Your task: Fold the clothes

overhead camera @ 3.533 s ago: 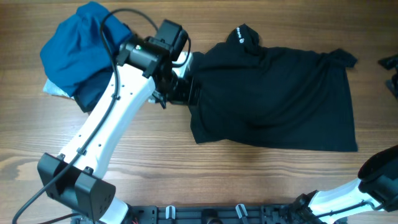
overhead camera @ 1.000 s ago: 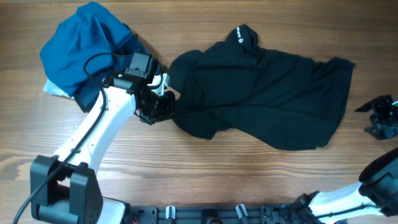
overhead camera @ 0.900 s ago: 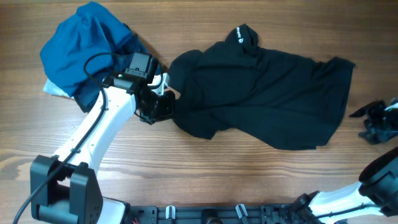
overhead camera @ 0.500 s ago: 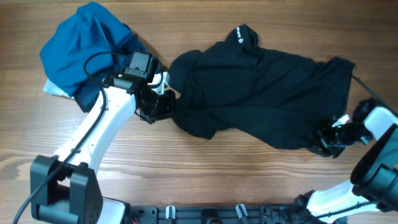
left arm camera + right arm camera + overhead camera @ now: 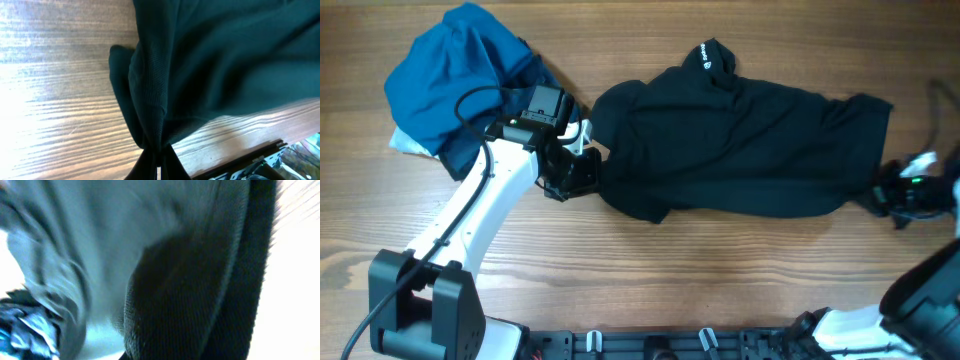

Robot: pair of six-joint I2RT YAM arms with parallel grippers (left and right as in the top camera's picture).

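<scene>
White logo [image 5: 706, 55] on shirt [image 5: 740, 140], overhead only

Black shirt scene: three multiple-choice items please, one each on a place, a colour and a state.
1. In the overhead view, where does the blue bundle of garments lie relative to the black shirt?
A) nearer the picture's left edge
B) nearer its right edge
C) on top of it
2. What colour is the round logo by the shirt's collar?
A) red
B) white
C) yellow
3. What state is the left end effector in?
A) open above bare wood
B) shut on the bundle
C) shut on the black shirt
Answers: 1 A, the bundle sits left of the shirt; 2 B, it shows white on black; 3 C, the left wrist view shows black fabric pinched at its tips.
</scene>
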